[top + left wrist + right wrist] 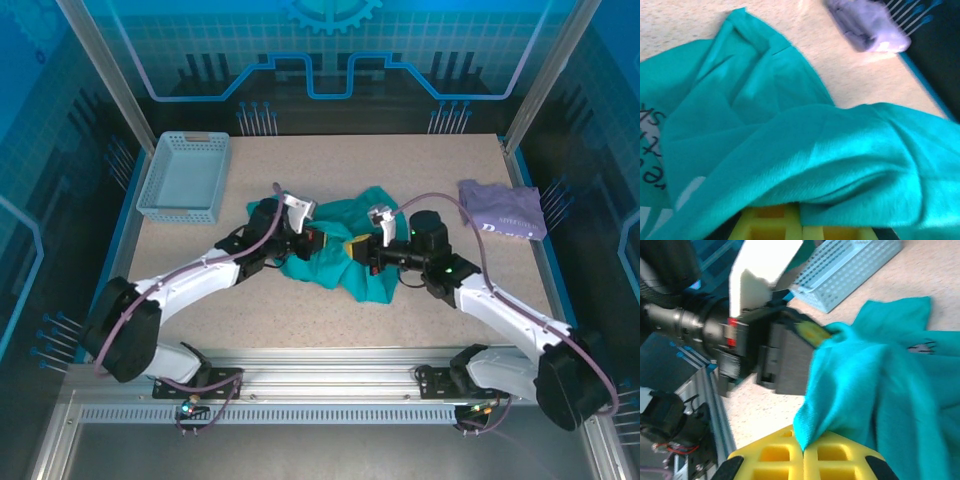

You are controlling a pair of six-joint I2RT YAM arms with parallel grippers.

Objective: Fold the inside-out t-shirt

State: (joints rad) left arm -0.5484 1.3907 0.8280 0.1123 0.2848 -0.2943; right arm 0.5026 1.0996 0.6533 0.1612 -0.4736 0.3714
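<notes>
T-shirt in the middle, basket behind-left, folded garment right

A pale blue basket sits far left on the table, a folded lavender garment far right.

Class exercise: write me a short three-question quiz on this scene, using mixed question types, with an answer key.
1. True or false: the teal t-shirt lies flat and neatly folded.
2. Which thing lies to the right of the shirt? A) lavender garment B) a mug C) a book
3. Fill in: the right gripper is shut on the ____.
Key: 1 false, it is bunched up; 2 A; 3 t-shirt.
</notes>
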